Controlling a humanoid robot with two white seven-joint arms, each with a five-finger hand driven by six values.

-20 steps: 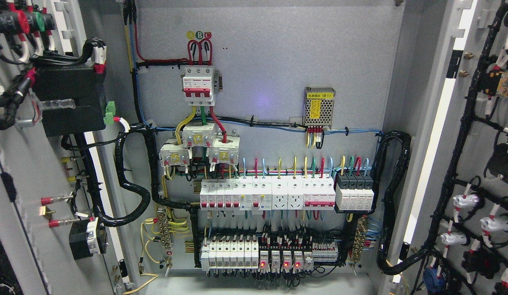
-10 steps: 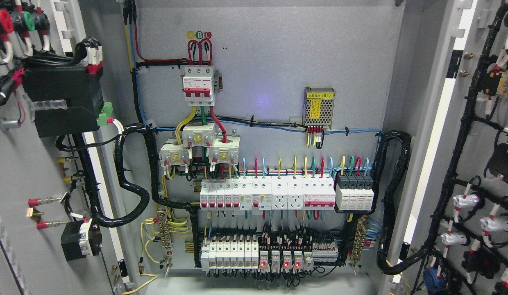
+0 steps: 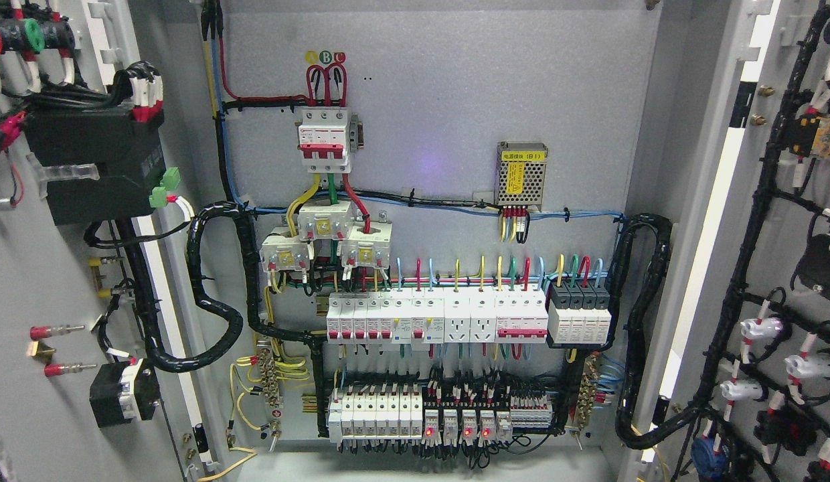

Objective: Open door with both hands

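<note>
Grey steel cabinet standing open, left door [image 3: 27, 281] swinging wide at frame left, right door [image 3: 790, 221] lying open at frame right, breakers [image 3: 435, 318] showing on rear panel [image 3: 455, 100], robot hands out of view, grip state n/a.

"B" on green round marker [image 3: 326, 57]

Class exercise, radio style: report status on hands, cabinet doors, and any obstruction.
Both hands out of view. Left door and right door swung open, breaker panel exposed. No obstruction seen.
</note>
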